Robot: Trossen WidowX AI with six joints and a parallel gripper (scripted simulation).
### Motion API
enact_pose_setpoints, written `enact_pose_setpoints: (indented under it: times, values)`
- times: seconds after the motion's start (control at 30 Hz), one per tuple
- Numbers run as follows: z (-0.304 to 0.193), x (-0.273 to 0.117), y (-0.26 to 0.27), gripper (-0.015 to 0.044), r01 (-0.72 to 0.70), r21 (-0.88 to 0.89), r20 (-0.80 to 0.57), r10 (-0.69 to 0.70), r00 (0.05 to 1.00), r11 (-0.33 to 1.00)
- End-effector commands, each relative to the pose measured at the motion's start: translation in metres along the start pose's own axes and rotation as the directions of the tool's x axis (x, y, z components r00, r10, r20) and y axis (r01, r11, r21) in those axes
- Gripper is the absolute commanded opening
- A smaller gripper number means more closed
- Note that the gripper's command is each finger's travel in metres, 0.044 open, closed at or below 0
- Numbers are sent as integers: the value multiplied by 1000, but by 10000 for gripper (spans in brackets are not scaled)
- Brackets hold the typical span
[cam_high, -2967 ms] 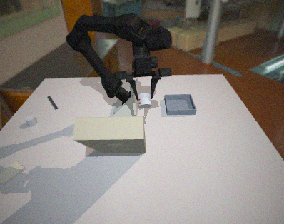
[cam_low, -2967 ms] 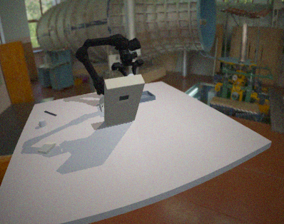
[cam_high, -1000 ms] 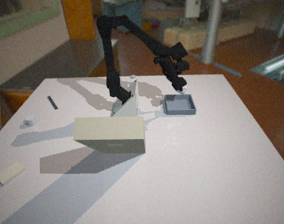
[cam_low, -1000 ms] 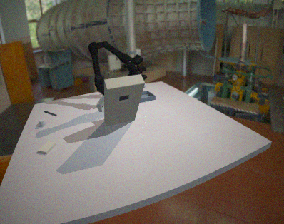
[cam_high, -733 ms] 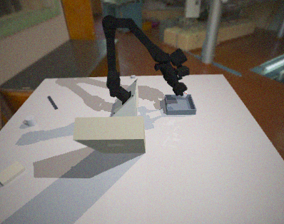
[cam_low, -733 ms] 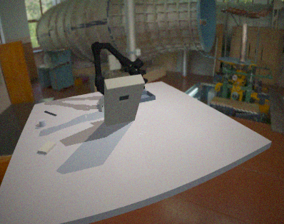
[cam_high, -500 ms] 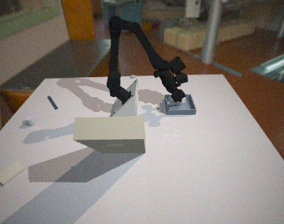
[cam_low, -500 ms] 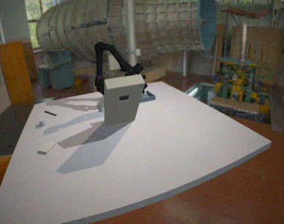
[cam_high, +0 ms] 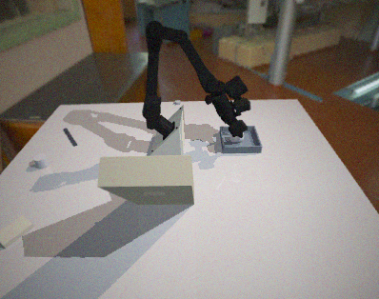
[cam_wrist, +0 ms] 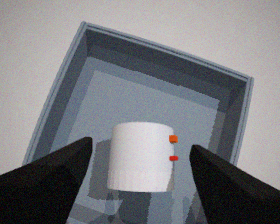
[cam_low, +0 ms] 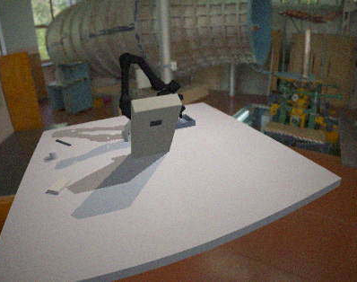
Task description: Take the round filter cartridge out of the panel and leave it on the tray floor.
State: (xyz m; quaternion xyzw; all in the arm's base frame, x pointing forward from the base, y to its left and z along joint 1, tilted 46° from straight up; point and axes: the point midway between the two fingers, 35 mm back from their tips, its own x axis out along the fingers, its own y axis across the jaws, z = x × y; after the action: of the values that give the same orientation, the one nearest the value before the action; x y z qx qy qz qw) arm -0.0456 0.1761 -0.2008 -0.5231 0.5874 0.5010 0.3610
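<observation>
The white round filter cartridge [cam_wrist: 141, 157] lies on its side in the grey-blue tray [cam_wrist: 165, 46] [cam_high: 249, 150], with two small orange-red tabs on its right side in the wrist view. In the top view it shows as a small pale shape [cam_high: 234, 139] under the fingers. My gripper [cam_wrist: 142, 147] [cam_high: 237, 135] is open, one finger on each side of the cartridge, with a gap at both sides. Its slotted face is not visible in the wrist view. In the exterior view the service panel hides the fingers and most of the tray [cam_low: 188, 125].
The cream service panel housing [cam_high: 145, 173] [cam_low: 154, 135] stands left of the tray in the top view. A dark bar [cam_high: 70, 137] [cam_low: 63, 143], a small white-grey part [cam_high: 39, 163] [cam_low: 51, 156] and a cream block [cam_high: 12, 231] [cam_low: 58, 185] lie on the table's left side.
</observation>
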Motion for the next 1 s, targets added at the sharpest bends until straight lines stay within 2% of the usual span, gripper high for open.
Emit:
enact_pose_setpoints:
  times: [0.0, 0.07, 0.17, 0.27, 0.33, 0.97]
  values:
    - [1, 0, 0, 394, 0, -1, 1, 0, 1000, 1000]
    - [1, 0, 0, 440, 0, -1, 1, 0, 1000, 1000]
    - [8, -9, 0, 440, 1, -1, 1, -1, 1000, 1000]
    - [31, -50, 0, 440, 1, 0, 1, -1, 1000, 1000]
    - [35, -61, 0, 440, 1, 0, 1, -1, 1000, 1000]
    - [34, -54, 0, 440, -5, 2, 14, 4, 1000, 1000]
